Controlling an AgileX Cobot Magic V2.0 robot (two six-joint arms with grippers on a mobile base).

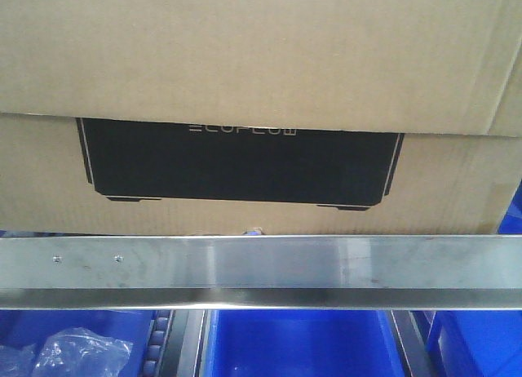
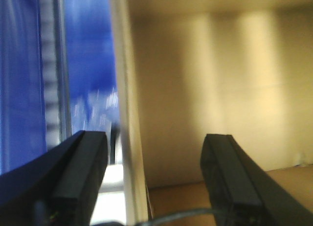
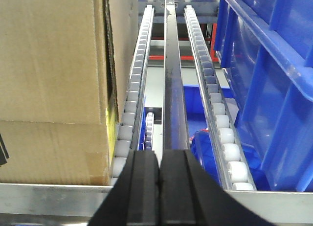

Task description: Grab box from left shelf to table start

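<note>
Overrunning every edge but the bottom, box with blurred lettering, its top half hidden.

This looks like a warehouse or factory stockroom. The left shelf is a metal flow rack. Its brushed steel front rail crosses the lower part of the front view, and tracks of white-grey rollers run up the middle of the right wrist view. Blue plastic bins fill the right side there. A printed corrugated shipping box takes up the upper half of the front view.
</note>
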